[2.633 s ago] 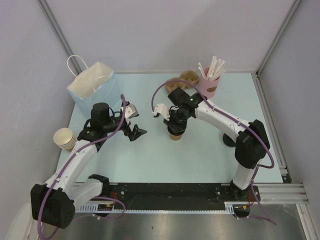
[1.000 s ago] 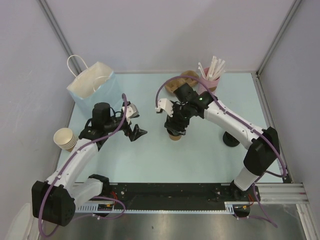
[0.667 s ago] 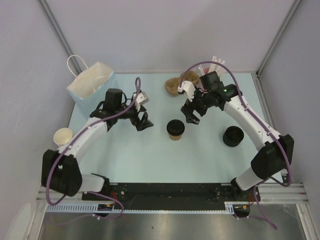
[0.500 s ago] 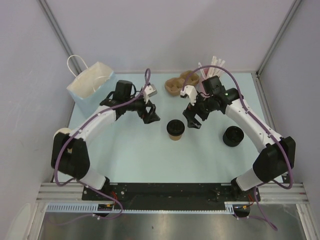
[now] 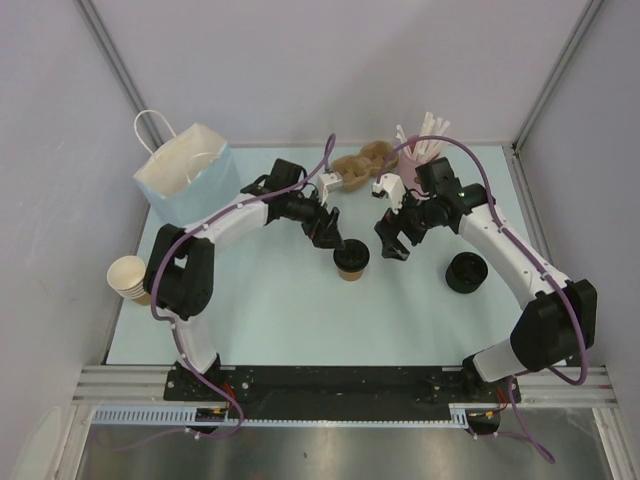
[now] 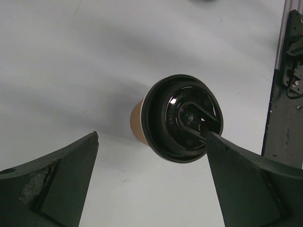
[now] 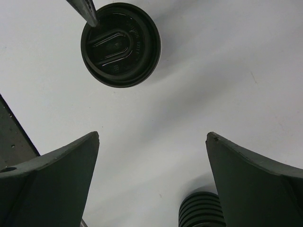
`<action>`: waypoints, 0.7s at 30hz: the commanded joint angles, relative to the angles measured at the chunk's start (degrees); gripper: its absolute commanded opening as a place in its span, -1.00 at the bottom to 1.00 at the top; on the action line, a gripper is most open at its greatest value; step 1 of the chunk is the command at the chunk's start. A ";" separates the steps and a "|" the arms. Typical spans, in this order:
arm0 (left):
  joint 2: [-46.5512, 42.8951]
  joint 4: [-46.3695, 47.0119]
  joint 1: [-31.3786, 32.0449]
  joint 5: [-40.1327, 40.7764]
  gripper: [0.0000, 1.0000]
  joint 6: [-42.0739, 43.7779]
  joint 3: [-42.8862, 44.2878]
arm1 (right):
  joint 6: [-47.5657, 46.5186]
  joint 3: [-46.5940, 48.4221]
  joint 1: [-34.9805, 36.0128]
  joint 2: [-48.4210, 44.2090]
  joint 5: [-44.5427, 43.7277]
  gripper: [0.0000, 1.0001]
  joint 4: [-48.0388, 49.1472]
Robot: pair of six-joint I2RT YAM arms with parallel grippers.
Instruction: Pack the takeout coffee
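The takeout coffee is a small tan paper cup with a black lid, standing upright mid-table. My left gripper hovers open just up and left of it. In the left wrist view the lidded cup lies just beyond the fingertips, and the right fingertip overlaps the lid's rim. My left gripper holds nothing. My right gripper stands open to the cup's right, apart from it. The right wrist view shows the lid well ahead of the open right gripper.
A light blue paper bag stands open at the back left. A stack of lidless tan cups sits at the left edge. A pink cup of straws and a cardboard carrier are at the back. Black lids are stacked right.
The right gripper has opened off the cup and pulled back to the right. The left arm has swung from the left side across to the cup.
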State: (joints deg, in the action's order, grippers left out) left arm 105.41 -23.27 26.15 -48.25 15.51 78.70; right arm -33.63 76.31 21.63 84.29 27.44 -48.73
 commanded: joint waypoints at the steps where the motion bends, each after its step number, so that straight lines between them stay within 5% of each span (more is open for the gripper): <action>1: 1.03 0.42 1.97 -2.46 0.99 -1.44 2.87 | -0.12 -0.73 0.08 -2.02 0.16 0.99 2.06; 21: 5.42 0.85 4.08 0.35 0.96 -1.71 3.83 | -0.65 -1.61 1.14 -2.99 0.24 0.95 2.32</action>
State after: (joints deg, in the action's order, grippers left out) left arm 109.58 -23.27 29.71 -48.10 14.55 79.57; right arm -33.67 74.85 22.41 83.70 27.31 -47.81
